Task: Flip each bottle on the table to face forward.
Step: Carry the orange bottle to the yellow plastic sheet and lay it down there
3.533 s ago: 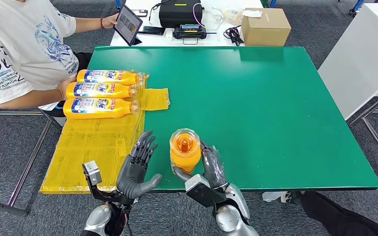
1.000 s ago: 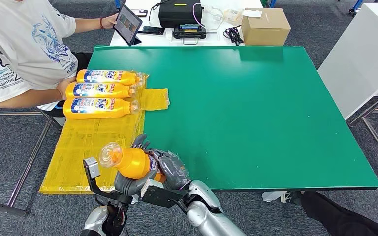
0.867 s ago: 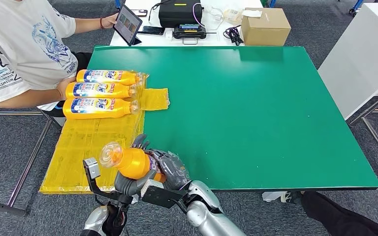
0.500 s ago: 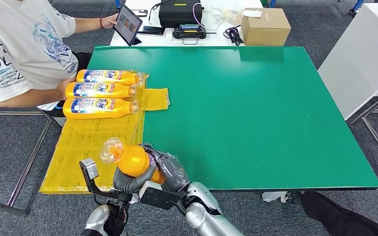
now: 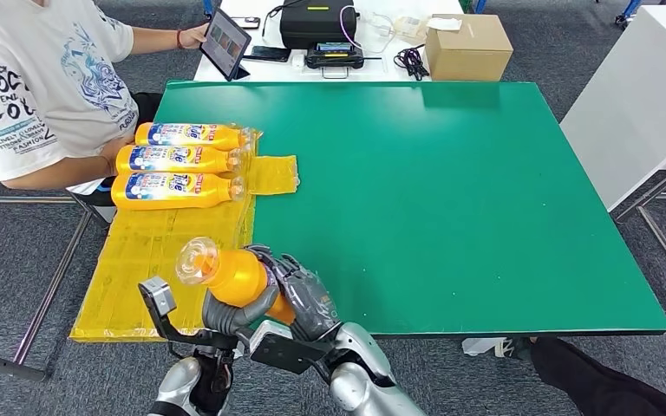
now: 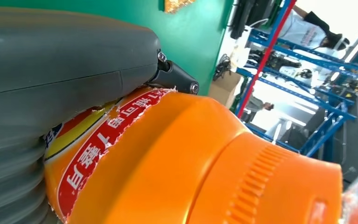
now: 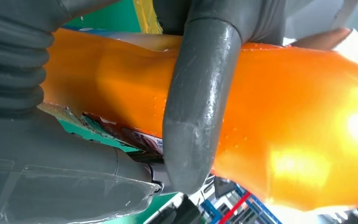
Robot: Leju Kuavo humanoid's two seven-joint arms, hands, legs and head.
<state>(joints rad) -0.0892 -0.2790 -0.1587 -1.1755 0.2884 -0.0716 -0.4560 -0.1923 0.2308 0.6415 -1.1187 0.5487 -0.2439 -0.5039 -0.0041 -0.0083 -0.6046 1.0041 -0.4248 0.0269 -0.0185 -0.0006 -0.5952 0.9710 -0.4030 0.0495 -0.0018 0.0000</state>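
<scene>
An orange bottle with a clear cap hangs over the table's near left edge, cap pointing left, held by my left hand. My left hand grips it from below; its thumb lies along the torn red label of the bottle. My right hand is opening around the bottle's base end. Three more orange bottles lie side by side on the yellow mat at the far left, blue labels up, caps pointing right.
The green table stretches to the right. A person in a white shirt sits at the left, one hand by the lying bottles, the other on a tablet. A cardboard box and black devices stand beyond the far edge.
The bottle went from upright in my right hand over the green table to lying sideways over the mat's edge, cap left. My left hand closed under it; lately my right hand began to open.
</scene>
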